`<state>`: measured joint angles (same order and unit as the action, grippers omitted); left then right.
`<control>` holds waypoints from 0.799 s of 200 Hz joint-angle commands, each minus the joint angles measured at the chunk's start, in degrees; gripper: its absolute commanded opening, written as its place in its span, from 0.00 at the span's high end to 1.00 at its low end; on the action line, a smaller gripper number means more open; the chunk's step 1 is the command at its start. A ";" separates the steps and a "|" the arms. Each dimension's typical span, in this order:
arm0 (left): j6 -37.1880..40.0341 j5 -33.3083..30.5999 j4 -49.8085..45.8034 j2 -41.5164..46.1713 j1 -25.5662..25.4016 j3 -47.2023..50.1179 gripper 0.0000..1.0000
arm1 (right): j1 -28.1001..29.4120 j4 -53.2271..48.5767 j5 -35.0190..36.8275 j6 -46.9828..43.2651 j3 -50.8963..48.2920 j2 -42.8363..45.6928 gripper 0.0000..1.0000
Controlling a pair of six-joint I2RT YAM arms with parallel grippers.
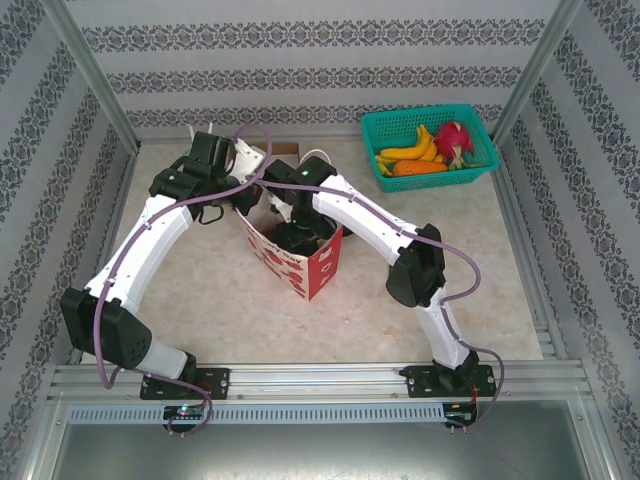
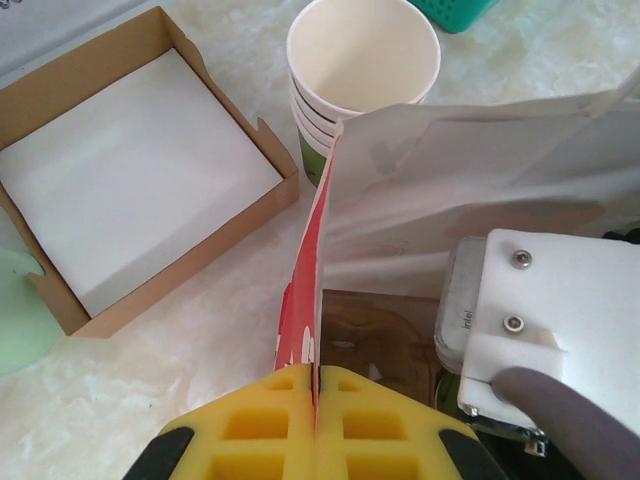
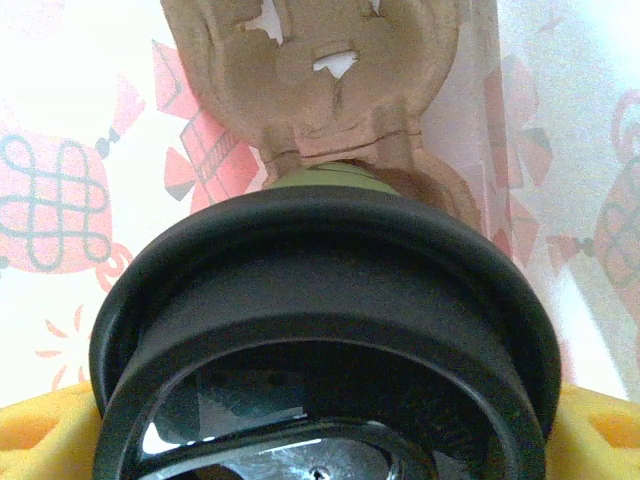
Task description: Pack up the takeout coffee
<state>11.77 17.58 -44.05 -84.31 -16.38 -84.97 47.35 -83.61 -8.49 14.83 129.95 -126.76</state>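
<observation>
Your left gripper [image 2: 318, 385]: yellow pads together, pinching far-left rim of red-and-white paper bag [image 2: 450, 180], mid-table. Your right gripper [image 3: 320, 440]: inside bag, pads spread wide, clamped on takeout coffee [image 3: 320, 300], black lid toward camera, brown pulp tray [image 3: 310, 80] just beyond it. Far right: green basket [image 1: 420, 113] of fruit.

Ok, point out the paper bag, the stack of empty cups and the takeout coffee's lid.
paper bag [image 2: 470, 170], left wrist view, on its white inner wall.
cup stack [image 2: 365, 70], left wrist view, on the top cup's inner wall.
takeout coffee lid [image 3: 320, 270], right wrist view, on its black domed side.
</observation>
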 commanded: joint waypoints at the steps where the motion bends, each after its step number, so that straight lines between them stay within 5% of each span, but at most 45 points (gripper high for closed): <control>1: 0.18 2.31 1.85 1.22 -0.14 0.60 1.00 | -0.59 -3.03 -0.68 0.74 3.20 -2.74 0.51; 160: -0.17 -0.23 2.25 1.60 -0.10 0.51 1.00 | -0.42 -1.30 1.00 -2.92 -4.16 -0.60 0.52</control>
<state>11.60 17.50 -44.07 -84.31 -16.40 -84.82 47.07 -84.20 -8.73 12.58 127.81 -127.48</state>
